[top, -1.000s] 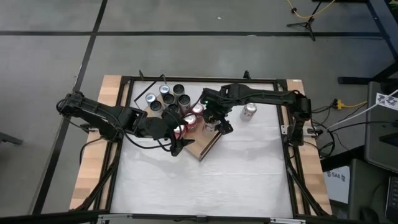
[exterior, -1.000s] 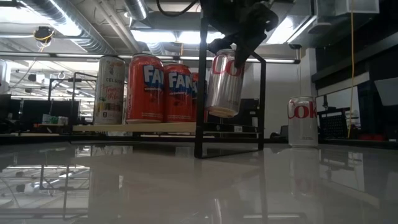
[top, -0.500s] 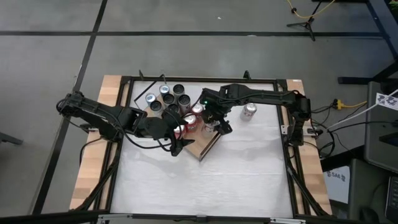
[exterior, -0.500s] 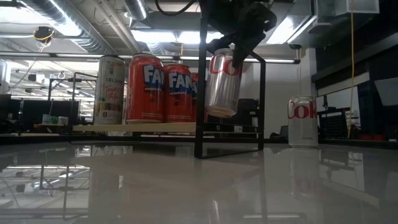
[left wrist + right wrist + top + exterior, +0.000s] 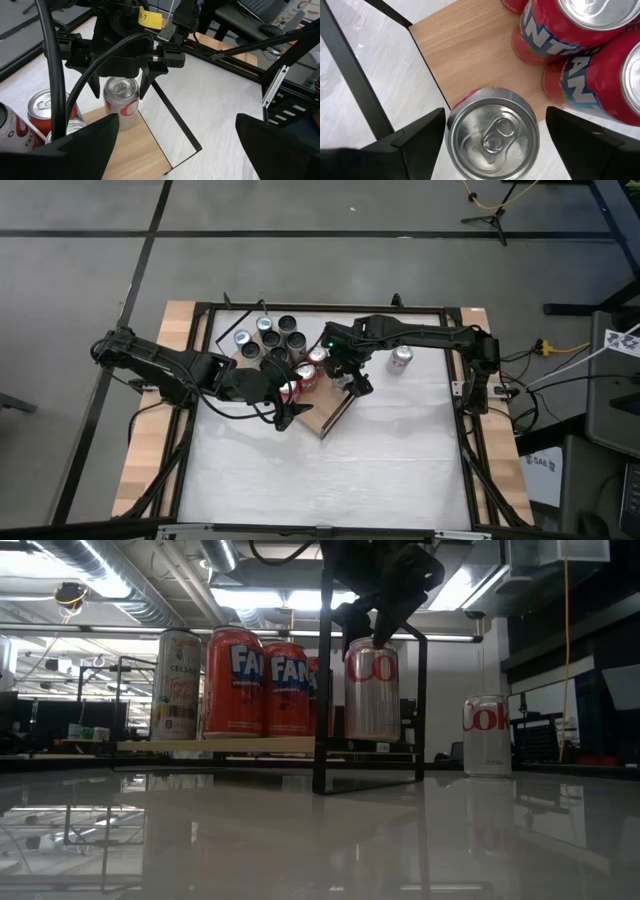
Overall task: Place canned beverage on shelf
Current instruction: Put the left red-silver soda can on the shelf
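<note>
One silver can (image 5: 372, 690) that hung tilted a second earlier stood upright on the shelf (image 5: 215, 745) at centre frame, beside the orange cans (image 5: 232, 682). Directly above it, the right gripper (image 5: 372, 625) had spread its fingers wider apart. Left gripper (image 5: 287, 406) stayed open nearby.

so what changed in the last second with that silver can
The silver can dropped from hanging tilted in the right gripper to standing upright on the shelf; the gripper's fingers have opened and let it go. The left gripper, the orange cans and the can on the table stayed put.
</note>
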